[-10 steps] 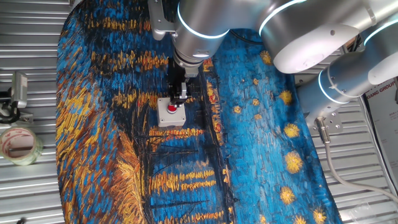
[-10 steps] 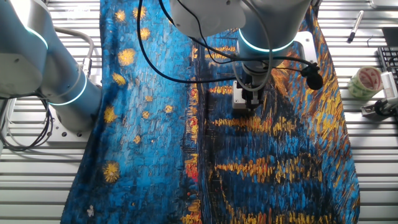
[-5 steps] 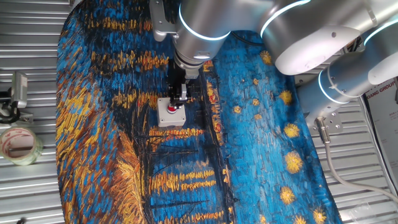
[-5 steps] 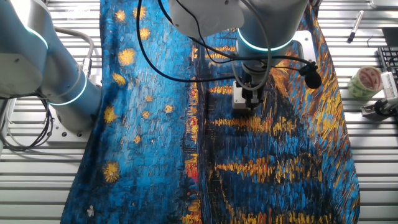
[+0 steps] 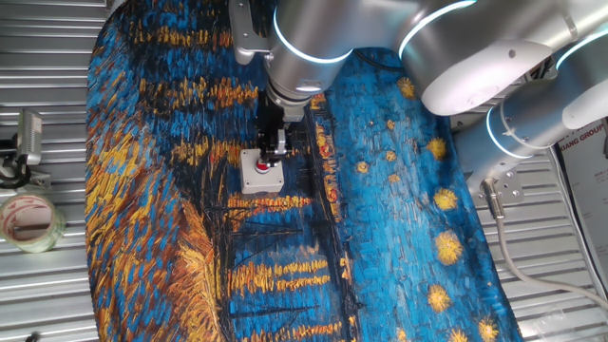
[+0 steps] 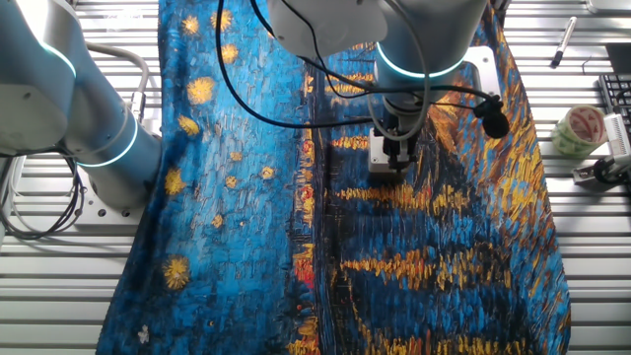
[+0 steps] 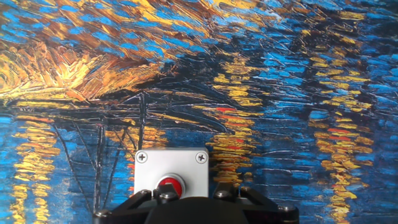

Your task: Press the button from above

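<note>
The red button (image 5: 262, 167) sits in the top of a small light-grey square box (image 5: 256, 181) on the painted cloth. My gripper (image 5: 274, 152) points straight down right over the button, at or just above it. From the other side the gripper (image 6: 395, 160) covers most of the box (image 6: 377, 154), and the button is hidden there. In the hand view the button (image 7: 170, 185) and box (image 7: 171, 163) lie at the bottom edge, partly under the black gripper body (image 7: 186, 210). No view shows the fingertips well enough to judge a gap.
The blue and orange painted cloth (image 5: 399, 218) covers the slatted metal table. A tape roll (image 5: 28, 220) and a metal clamp (image 5: 24, 142) lie off the cloth's edge; the roll (image 6: 580, 128) and a pen (image 6: 560, 41) also show from the other side.
The gripper has stayed over the button. The box has not moved.
</note>
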Available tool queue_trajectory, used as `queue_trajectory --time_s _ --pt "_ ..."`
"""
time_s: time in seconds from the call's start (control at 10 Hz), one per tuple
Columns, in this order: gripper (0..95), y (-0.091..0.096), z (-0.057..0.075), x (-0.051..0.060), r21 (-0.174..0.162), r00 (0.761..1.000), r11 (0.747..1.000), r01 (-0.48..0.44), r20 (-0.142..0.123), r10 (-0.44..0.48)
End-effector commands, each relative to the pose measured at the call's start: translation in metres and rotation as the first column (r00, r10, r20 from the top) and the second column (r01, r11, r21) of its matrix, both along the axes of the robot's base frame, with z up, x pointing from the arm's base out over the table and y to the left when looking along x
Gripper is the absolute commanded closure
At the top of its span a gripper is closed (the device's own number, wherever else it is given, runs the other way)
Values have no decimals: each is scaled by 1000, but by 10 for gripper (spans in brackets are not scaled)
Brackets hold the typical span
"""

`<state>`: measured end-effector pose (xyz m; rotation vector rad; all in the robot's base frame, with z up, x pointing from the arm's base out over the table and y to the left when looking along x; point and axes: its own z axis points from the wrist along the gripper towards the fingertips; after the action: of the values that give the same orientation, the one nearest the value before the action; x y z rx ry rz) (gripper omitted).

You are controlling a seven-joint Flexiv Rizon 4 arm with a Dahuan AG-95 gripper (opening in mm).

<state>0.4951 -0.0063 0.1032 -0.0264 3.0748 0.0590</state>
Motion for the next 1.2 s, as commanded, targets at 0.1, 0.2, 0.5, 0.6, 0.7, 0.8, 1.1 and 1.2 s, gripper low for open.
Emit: queue_trajectory --time_s 0.1,0.2,0.5,0.6,0.7,0.8,1.1,1.2 --pt "570 0 1 0 2 1000 1000 -2 0 2" --pt "570 0 1 0 2 1000 1000 -3 0 3" --pt "570 0 -1 0 2 1000 1000 -2 0 2" --pt "570 0 -2 -1 1 1000 1000 -2 1 2" --pt "570 0 -4 -1 1 1000 1000 -2 5 2" --pt "570 0 -7 -1 -1 1000 1000 -2 9 2" --pt "570 1 -15 -1 23 1000 1000 8 22 -8" --pt "570 1 -15 -1 73 999 997 23 31 -25"
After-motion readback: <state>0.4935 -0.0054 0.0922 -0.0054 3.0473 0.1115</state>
